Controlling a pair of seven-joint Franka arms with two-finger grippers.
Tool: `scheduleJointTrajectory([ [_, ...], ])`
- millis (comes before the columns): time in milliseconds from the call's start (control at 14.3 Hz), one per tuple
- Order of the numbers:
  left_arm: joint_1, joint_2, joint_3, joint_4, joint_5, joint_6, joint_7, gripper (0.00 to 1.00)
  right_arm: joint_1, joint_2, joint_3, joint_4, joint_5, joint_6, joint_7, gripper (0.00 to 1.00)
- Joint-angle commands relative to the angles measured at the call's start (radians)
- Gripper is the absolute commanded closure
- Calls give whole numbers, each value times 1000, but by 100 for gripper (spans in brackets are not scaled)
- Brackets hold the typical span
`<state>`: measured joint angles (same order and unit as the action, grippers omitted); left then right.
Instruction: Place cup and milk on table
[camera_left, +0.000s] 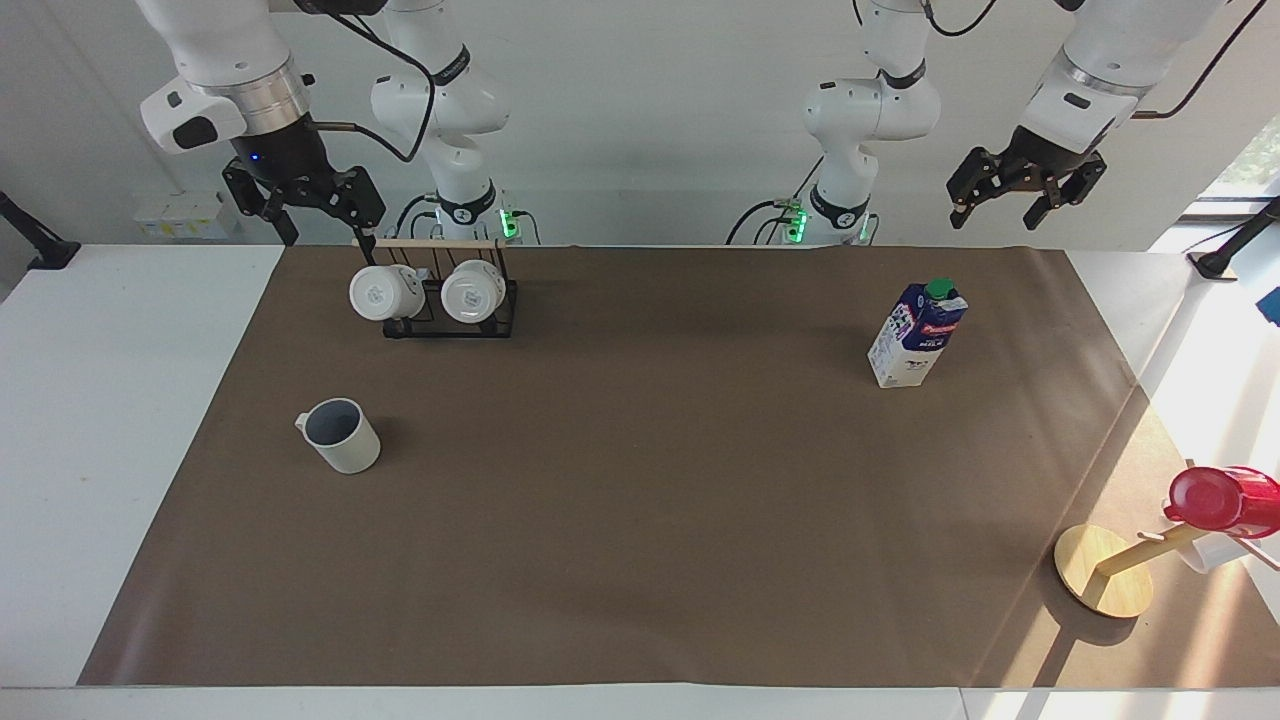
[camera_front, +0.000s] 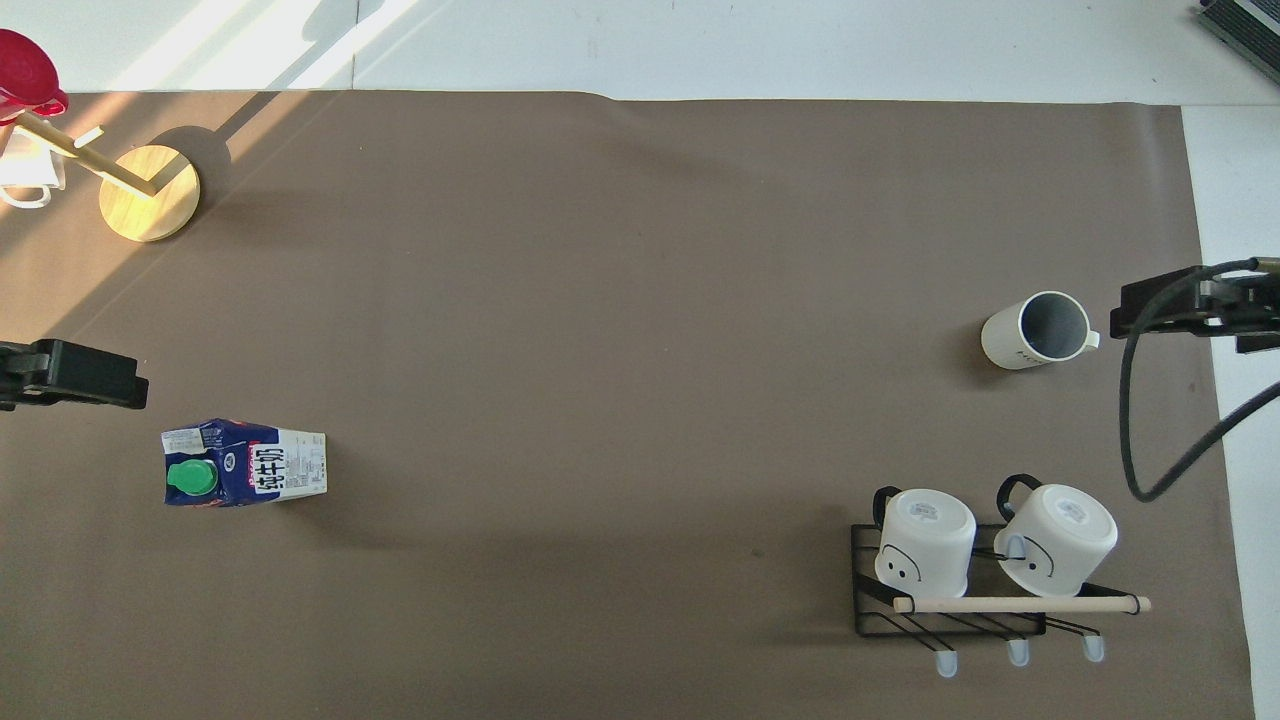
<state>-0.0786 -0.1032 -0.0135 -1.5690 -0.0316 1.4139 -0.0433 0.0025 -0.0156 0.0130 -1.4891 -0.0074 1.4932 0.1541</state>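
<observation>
Large white table (camera_left: 110, 420) under a wide brown paper sheet (camera_left: 640, 500), white bare at both ends and along the edge farthest from the robots. Plain white wall at the robots' end; bright sunlight across the left arm's end of the sheet.

Grey-white cup (camera_left: 342, 435) (camera_front: 1036, 331) upright on the sheet toward the right arm's end, dark inside showing, small handle turned toward that end. Nearer to the robots than the cup, a black wire rack (camera_left: 450, 310) (camera_front: 950, 600) with a wooden bar, two white mugs (camera_left: 385, 292) (camera_front: 925, 541) hung on it.

Milk carton (camera_left: 917, 335) (camera_front: 243, 475) upright on the sheet toward the left arm's end, green cap on top, well apart from the cup.

Farther from the robots, at the same end, a round wooden stand (camera_left: 1103, 570) (camera_front: 149, 192) bearing a red cup (camera_left: 1222, 500) (camera_front: 28, 62).

Right gripper (camera_left: 305, 215) raised over the table's edge beside the grey-white cup, jaws spread, empty. Left gripper (camera_left: 1025, 195) raised over the sheet's corner near the milk, jaws spread, empty.
</observation>
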Motion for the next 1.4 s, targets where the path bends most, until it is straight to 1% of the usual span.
scheduleJointTrajectory([
  [0,14,-6,-6,7,-11,-18,-1,0,-13,-14,1,-19,21,10,-24,0],
  [701,14,-6,-6,7,-13,-18,-1,0,-24,-15,1,-20,21,-10,-33,0],
  [841,14,-6,-6,7,-13,-18,-3,0,-22,-15,2,-22,21,1,-30,0],
  [1121,14,-6,-6,7,-11,-18,-1,0,-26,-43,2,-69,21,21,-24,0],
  [1262,14,-6,-6,7,-11,-18,-1,0,-27,-52,1,-95,21,83,-25,0],
  [1332,14,-6,-6,7,-13,-18,-1,0,-26,-52,1,-97,21,90,-24,0],
])
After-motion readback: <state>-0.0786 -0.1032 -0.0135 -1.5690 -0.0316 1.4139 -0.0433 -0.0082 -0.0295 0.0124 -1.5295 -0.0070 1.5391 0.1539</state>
